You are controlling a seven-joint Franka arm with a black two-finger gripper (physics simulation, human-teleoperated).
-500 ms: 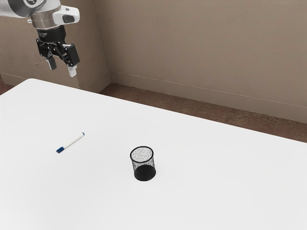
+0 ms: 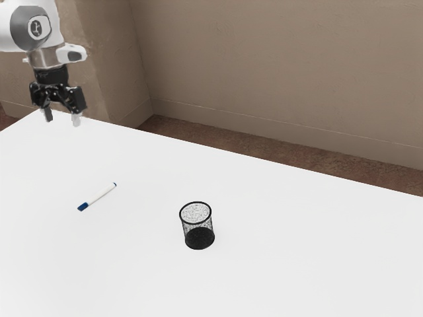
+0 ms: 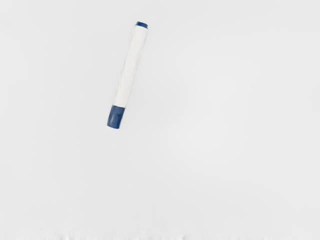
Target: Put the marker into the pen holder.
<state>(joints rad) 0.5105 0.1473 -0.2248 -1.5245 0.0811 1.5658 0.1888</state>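
My gripper (image 2: 62,117) hangs open, fingers apart | blue-capped marker (image 2: 99,195) lies on white table (image 2: 297,264) | black mesh pen holder (image 2: 196,223) stands upright, apart from marker

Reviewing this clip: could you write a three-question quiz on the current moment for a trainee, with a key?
1. Multiple choice: what colour are the ends of the marker? A) red B) blue C) green
2. True or false: the gripper is open, with nothing between its fingers.
3. Fill in: the marker lies toward the exterior view's ____ from the pen holder.

Key: 1. B; 2. true; 3. left
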